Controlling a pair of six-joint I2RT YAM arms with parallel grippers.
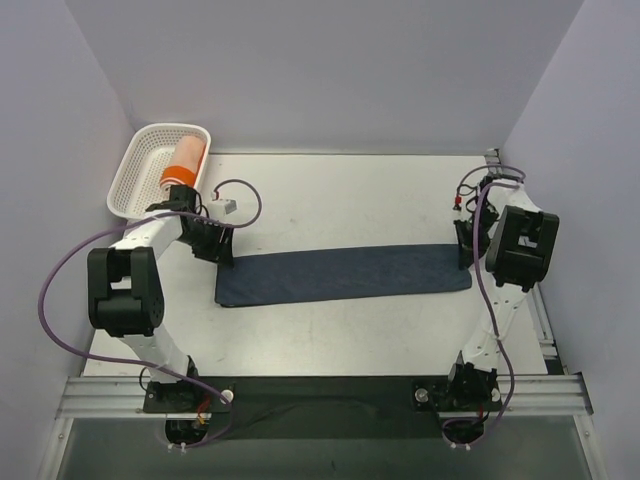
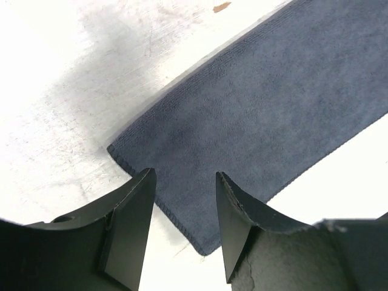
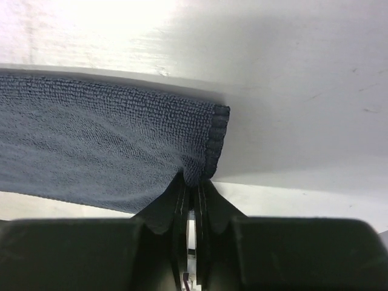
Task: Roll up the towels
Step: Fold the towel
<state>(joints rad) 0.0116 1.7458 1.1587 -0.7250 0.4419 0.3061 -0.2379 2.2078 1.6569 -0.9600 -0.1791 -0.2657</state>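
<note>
The navy-blue towel (image 1: pixel 345 273) lies flat as a long folded strip across the middle of the table. My right gripper (image 1: pixel 466 252) is shut on the towel's right end, pinching its hem (image 3: pixel 209 151) between the fingertips. My left gripper (image 1: pixel 222 250) is open just above the towel's left end; that corner (image 2: pixel 182 176) shows between its spread fingers. The orange towel (image 1: pixel 183 162), with a brighter orange band at its near end, lies rolled in the white basket (image 1: pixel 140 160) at the back left.
A small white block (image 1: pixel 225 206) with a cable is mounted on the left gripper. Purple cables loop beside both arms. Grey walls close the table on three sides.
</note>
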